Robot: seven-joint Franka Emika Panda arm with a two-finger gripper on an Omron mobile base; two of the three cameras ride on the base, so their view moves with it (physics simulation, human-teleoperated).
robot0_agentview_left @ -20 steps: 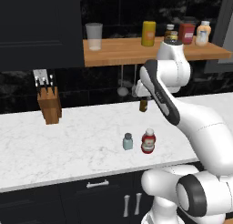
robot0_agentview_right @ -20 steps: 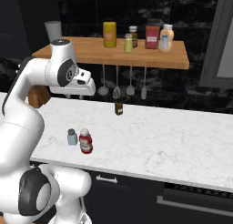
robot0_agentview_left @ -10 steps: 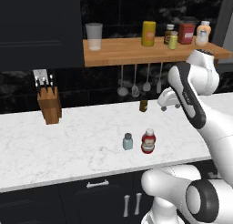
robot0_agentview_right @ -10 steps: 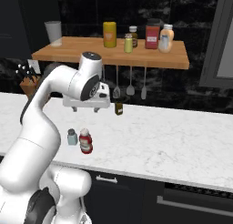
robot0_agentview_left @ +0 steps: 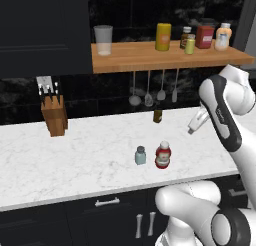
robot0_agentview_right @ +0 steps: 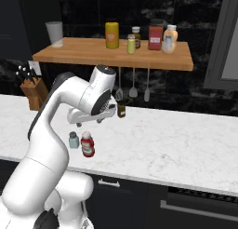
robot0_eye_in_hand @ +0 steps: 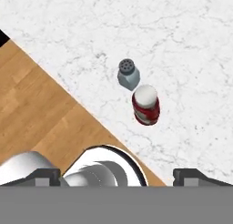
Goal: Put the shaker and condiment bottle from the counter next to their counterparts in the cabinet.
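Note:
The shaker [robot0_agentview_left: 140, 155] [robot0_agentview_right: 73, 140] [robot0_eye_in_hand: 128, 74] is pale blue-green with a grey cap and stands near the front of the white marble counter [robot0_agentview_left: 85, 160] [robot0_agentview_right: 167, 144] [robot0_eye_in_hand: 182, 41]. Close beside it stands the red condiment bottle [robot0_agentview_left: 162, 155] [robot0_agentview_right: 87, 144] [robot0_eye_in_hand: 146, 105]. My gripper [robot0_agentview_left: 192, 129] [robot0_agentview_right: 74, 121] [robot0_eye_in_hand: 117, 175] hangs above the counter, up and to the right of both in the left base view. It is open, with nothing between its tips. The counterparts [robot0_agentview_left: 202, 37] [robot0_agentview_right: 151, 37] cluster at the right end of the wooden cabinet shelf [robot0_agentview_left: 145, 57] [robot0_agentview_right: 88, 53].
A small dark brown bottle [robot0_agentview_left: 157, 116] [robot0_agentview_right: 121, 111] stands at the back of the counter under hanging utensils [robot0_agentview_left: 148, 92]. At the left is a knife block [robot0_agentview_left: 54, 117] [robot0_agentview_right: 32, 86]. The shelf also holds a glass cup [robot0_agentview_left: 103, 39] and a yellow canister [robot0_agentview_left: 163, 36].
The arm has swung away from the dark brown bottle at the back, toward the right of the left base view. The shaker, the condiment bottle and the dark bottle have stayed put.

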